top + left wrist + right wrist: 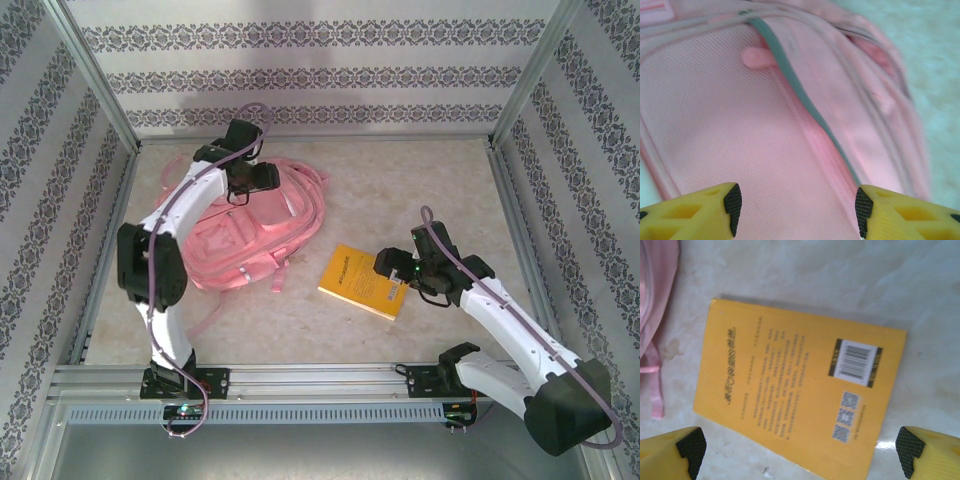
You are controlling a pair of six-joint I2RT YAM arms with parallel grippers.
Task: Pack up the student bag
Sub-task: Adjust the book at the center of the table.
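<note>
Right gripper (799, 452), jaws spread and empty, hangs just above the yellow paperback (800, 390). Its long axis runs along the jaws' opening line, so a wrist turn seems needed. Off to its left lies the pink student bag (225, 245), under the left gripper (796, 207), only partly open.

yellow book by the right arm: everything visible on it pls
The book is a thin yellow paperback, closed, lying flat on the table with its back cover up: dark print lines, a barcode and small QR codes. It sits right of the bag, not touching it. The right claw hangs open above it, apparently clear of it.
</note>
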